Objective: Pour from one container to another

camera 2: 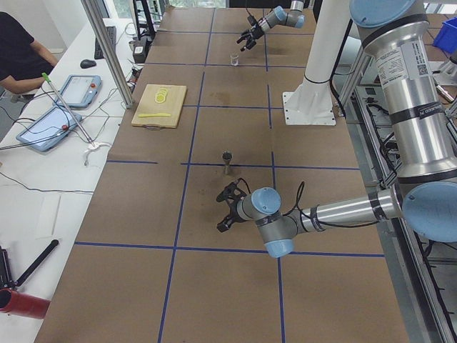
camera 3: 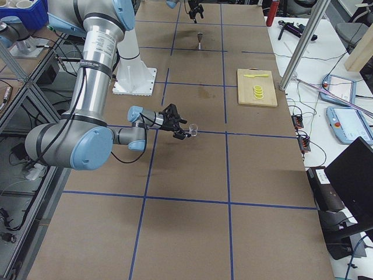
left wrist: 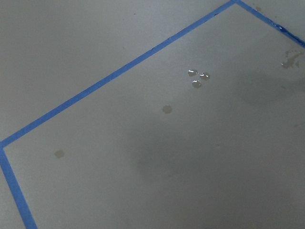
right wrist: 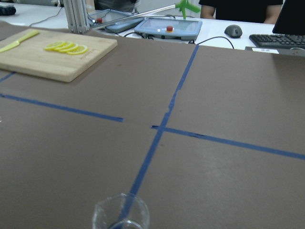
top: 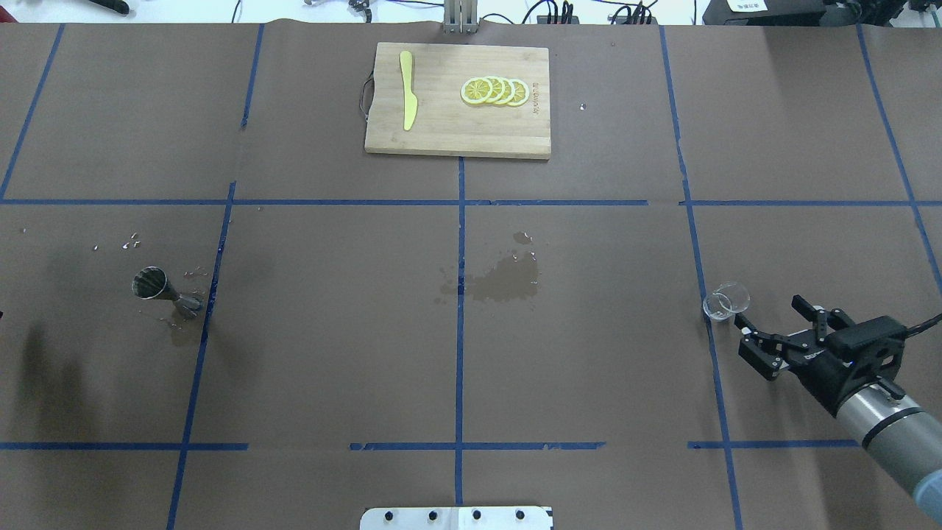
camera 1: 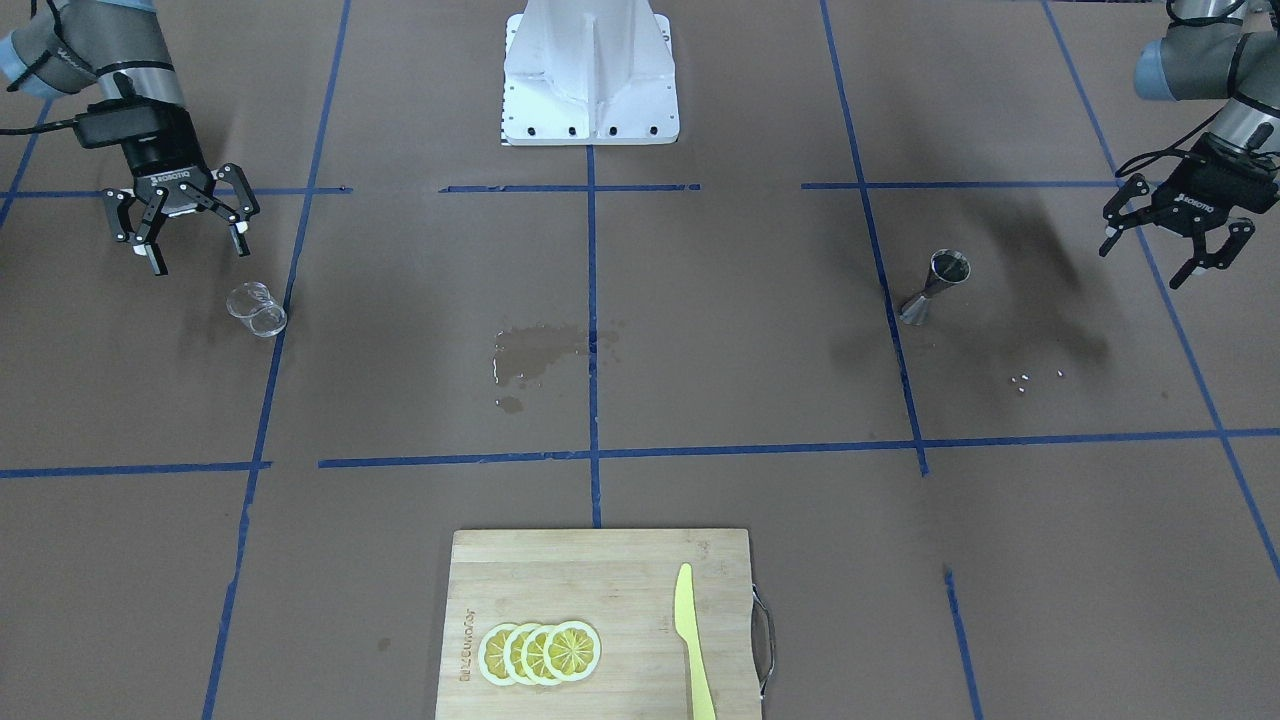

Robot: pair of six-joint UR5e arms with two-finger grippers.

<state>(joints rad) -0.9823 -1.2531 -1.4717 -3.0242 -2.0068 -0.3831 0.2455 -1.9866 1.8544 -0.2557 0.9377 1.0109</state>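
The small clear glass cup (camera 1: pixel 257 310) stands upright on the brown table, also visible in the overhead view (top: pixel 726 302) and at the bottom edge of the right wrist view (right wrist: pixel 120 219). My right gripper (camera 1: pixel 200 255) (top: pixel 769 320) hovers open just behind the cup, not touching it. Across the table the steel hourglass jigger (camera 1: pixel 935 285) (top: pixel 165 288) stands upright with small wet spots around it. My left gripper (camera 1: pixel 1145 262) hangs open, apart from the jigger and off to its outer side. It holds nothing and is outside the overhead view.
A wet patch (top: pixel 504 283) darkens the table's middle. At the far centre, a wooden cutting board (top: pixel 441 132) carries lemon slices (top: pixel 494 90) and a yellow knife (top: pixel 407 88). Blue tape lines grid the table. Droplets (left wrist: pixel 198 78) lie below the left wrist.
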